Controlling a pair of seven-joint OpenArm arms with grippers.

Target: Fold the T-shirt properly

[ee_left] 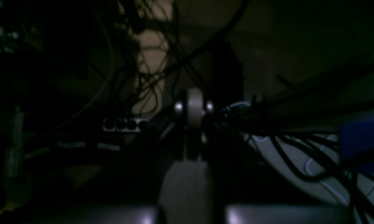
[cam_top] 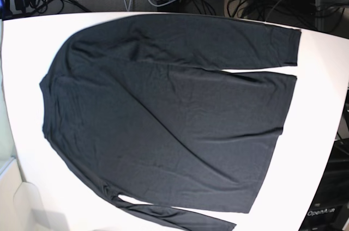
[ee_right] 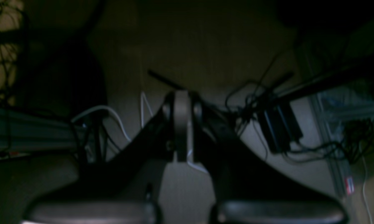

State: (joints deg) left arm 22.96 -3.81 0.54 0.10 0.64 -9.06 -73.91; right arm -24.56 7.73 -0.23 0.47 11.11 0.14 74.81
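Pre-fold: T-shirt (cam_top: 163, 111) lies flat on the white table (cam_top: 322, 78), filling frame center, untouched. Long axis runs left-right; collar end at frame left, hem right, sleeves along top and bottom edges. My left gripper (ee_left: 191, 137) and right gripper (ee_right: 180, 155) are pinched closed, empty, off beside the table. Next I'd reach for a sleeve edge.

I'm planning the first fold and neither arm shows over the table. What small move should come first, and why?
Probably bring one arm in over the far sleeve to fold it onto the body. The T-shirt lies spread flat and unfolded on the white table, sleeves running along both sides. Both wrist views show only cables and floor, with each tool, left and right, shut, so opening comes first.
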